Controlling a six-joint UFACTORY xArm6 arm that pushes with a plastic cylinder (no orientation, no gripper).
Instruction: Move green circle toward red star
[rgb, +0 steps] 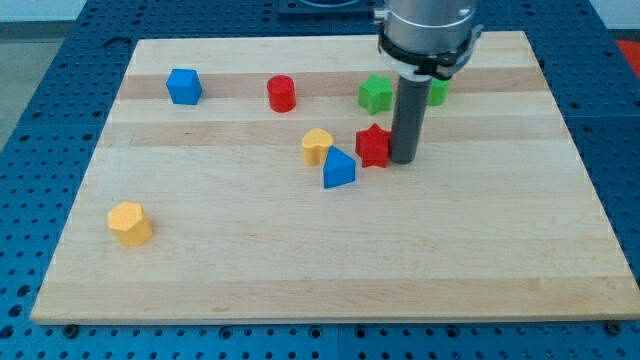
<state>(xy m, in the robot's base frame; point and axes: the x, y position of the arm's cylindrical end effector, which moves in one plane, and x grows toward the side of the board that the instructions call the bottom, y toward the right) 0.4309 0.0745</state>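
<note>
The red star (373, 145) lies near the board's middle, toward the view's top. My tip (405, 159) stands right beside it, on its right side, touching or nearly touching. The green circle (437, 91) is up and to the right of the star, partly hidden behind the rod, with most of it showing. A green star (375, 93) lies just above the red star, to the left of the rod.
A yellow heart (317, 145) and a blue triangle (338, 168) sit just left of the red star. A red cylinder (282, 93) and a blue cube (184, 86) lie at the view's top left. A yellow hexagon (130, 222) sits at the lower left.
</note>
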